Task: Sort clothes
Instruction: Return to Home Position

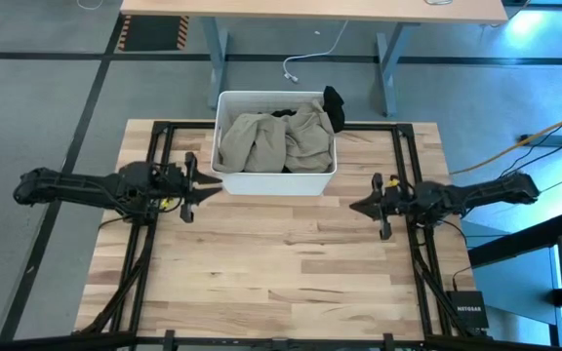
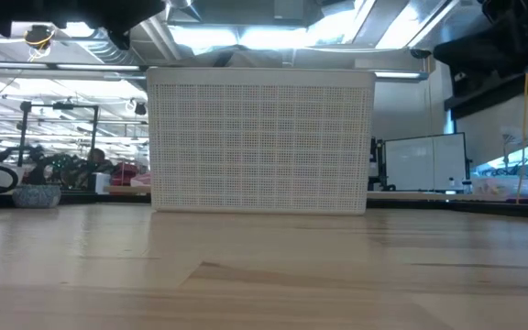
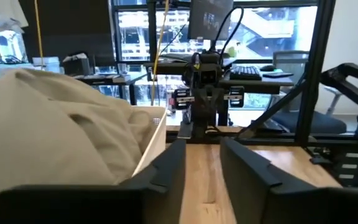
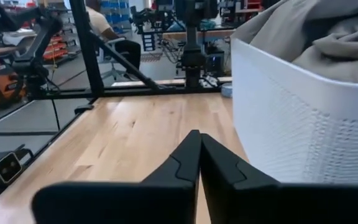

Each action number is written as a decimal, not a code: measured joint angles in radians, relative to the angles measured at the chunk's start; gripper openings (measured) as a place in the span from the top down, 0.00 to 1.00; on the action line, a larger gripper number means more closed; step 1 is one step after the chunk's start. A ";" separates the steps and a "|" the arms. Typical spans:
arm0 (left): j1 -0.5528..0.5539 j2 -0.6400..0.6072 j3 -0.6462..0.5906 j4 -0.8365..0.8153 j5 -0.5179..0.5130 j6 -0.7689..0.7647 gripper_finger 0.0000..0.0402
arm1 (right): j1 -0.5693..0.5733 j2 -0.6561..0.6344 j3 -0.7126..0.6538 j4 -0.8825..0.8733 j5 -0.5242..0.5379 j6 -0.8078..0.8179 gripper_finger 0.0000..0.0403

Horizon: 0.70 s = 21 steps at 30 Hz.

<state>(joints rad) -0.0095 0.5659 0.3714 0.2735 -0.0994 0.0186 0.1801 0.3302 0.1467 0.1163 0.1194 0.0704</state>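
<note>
Khaki-beige clothes [image 1: 276, 138] are heaped in the white tub [image 1: 274, 181] at the table's far middle. A black garment [image 1: 334, 107] hangs over the tub's far right corner. The pink, olive and navy garments are hidden. My left gripper [image 1: 211, 191] hovers by the tub's near left corner, open a little and empty [image 3: 202, 163]; the khaki heap [image 3: 55, 130] shows beside it. My right gripper [image 1: 357, 206] hovers right of the tub's near right corner, shut and empty [image 4: 199, 149]. The tub [image 2: 260, 139] stands on the table.
The bare wooden tabletop [image 1: 281, 273] spreads in front of the tub. A dark frame [image 1: 164, 127] runs along the table's far and side edges. A desk [image 1: 310, 10] stands beyond the table. A person sits in the room behind [image 4: 104, 25].
</note>
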 joint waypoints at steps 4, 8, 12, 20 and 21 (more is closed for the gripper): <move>0.012 -0.053 -0.048 0.001 0.000 -0.008 0.87 | -0.056 -0.028 0.000 -0.038 -0.052 0.000 0.93; 0.021 -0.136 -0.110 0.001 0.017 -0.068 0.95 | -0.107 -0.040 0.000 -0.080 -0.070 -0.001 0.98; 0.021 -0.208 -0.169 0.002 0.040 -0.113 0.99 | -0.131 -0.041 0.000 -0.051 -0.081 -0.001 0.97; 0.021 -0.303 -0.266 -0.002 0.041 -0.141 1.00 | -0.128 -0.040 -0.006 -0.041 -0.040 0.000 0.97; 0.021 -0.315 -0.275 0.000 0.041 -0.144 1.00 | -0.128 -0.041 -0.020 -0.023 -0.032 0.000 0.98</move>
<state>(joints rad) 0.0113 0.2513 0.0963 0.2736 -0.0586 -0.1253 0.0517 0.2893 0.1270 0.0935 0.0874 0.0700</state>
